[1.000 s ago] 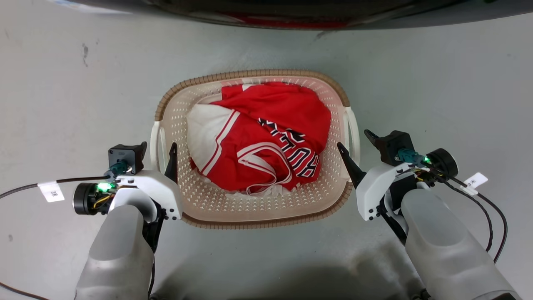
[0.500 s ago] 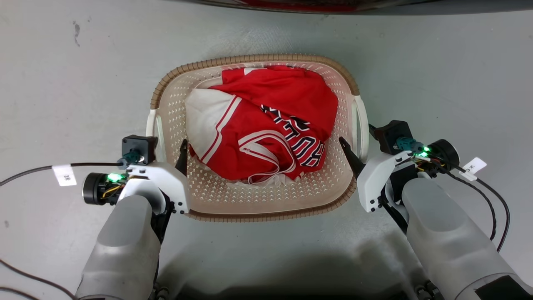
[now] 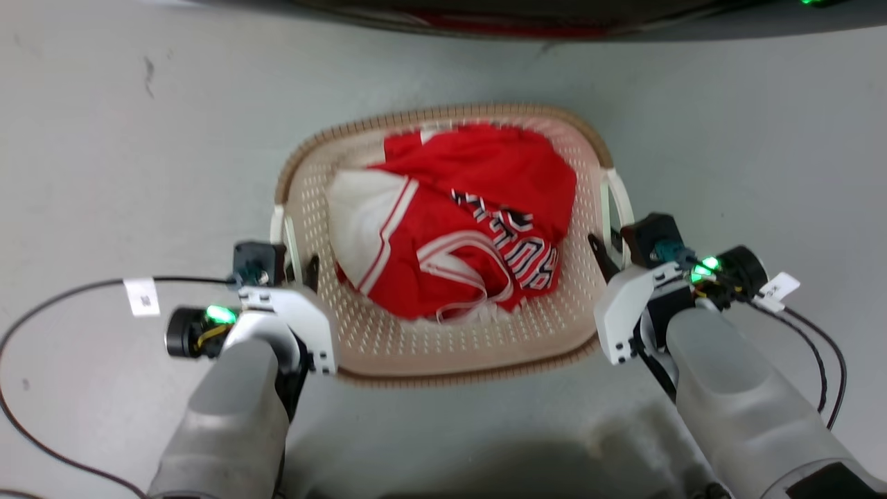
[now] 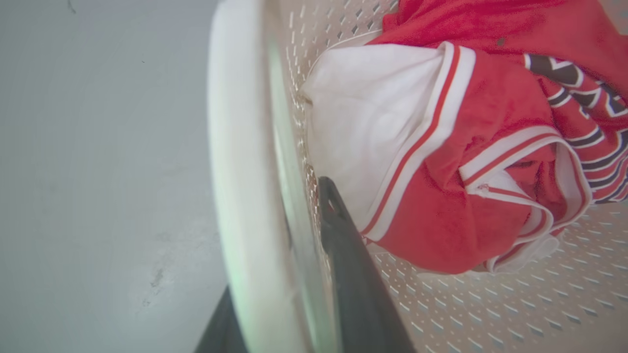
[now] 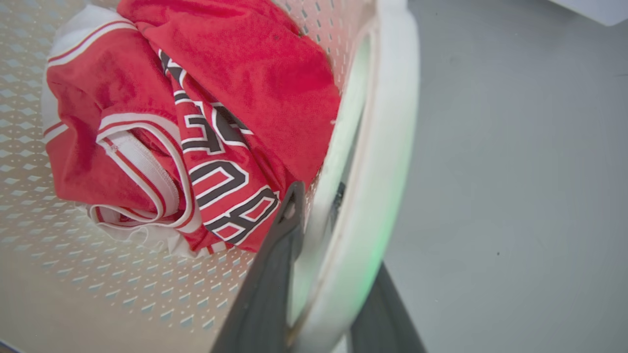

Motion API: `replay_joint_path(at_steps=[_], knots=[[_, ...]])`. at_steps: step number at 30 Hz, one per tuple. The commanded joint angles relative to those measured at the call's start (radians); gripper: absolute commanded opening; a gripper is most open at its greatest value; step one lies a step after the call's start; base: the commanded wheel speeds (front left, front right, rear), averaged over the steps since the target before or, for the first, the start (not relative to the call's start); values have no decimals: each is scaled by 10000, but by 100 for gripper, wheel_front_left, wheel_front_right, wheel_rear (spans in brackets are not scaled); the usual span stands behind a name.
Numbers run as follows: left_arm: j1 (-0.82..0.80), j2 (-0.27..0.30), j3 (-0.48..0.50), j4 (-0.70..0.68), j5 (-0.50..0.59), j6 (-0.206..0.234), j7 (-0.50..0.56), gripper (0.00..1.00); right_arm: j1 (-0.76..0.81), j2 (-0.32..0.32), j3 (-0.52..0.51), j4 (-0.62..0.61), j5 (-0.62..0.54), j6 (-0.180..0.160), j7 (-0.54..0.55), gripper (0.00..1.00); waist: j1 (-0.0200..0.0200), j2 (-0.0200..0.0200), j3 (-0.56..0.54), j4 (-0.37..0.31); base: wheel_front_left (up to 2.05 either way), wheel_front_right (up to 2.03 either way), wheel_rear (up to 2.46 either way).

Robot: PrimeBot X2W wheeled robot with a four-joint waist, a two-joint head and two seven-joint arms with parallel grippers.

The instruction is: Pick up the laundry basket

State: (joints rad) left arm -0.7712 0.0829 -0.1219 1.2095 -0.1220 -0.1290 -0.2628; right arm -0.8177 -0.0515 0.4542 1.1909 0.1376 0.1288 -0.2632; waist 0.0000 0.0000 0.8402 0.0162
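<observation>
Both wrist views are showing me what the head view is blurring: left gripper and right gripper are each pinching a white handle of the laundry basket, which is lying between them holding a red jersey.

Against 1.0 s ago: the left hand has been brought inward toward the laundry basket, its fingers drawn in against the left handle. The right hand has likewise been closed on the right handle (contact seen in both wrist views). The head view has shifted, so basket displacement cannot be judged.
</observation>
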Motion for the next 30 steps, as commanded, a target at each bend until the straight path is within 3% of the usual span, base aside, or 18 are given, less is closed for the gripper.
replay_joint_path(at_steps=[1, 8, 30], knots=[[69, -51, -102, 45, 9, -21, -31, 0, 120, 22, 130, 33, -12, 35, -24, 0, 0, 0, -298, 19, 0, 0, 0], [442, -216, -714, 593, -656, -23, 314, 0, 629, 39, 732, 451, 571, 36, 120, 0, 0, 0, -1679, -30, 0, 0, 0], [2328, -228, -3230, 450, -3268, -55, 3271, 0, 2405, 93, 2817, 641, 2904, 41, 2170, 0, 0, 0, -6090, -162, 0, 0, 0]])
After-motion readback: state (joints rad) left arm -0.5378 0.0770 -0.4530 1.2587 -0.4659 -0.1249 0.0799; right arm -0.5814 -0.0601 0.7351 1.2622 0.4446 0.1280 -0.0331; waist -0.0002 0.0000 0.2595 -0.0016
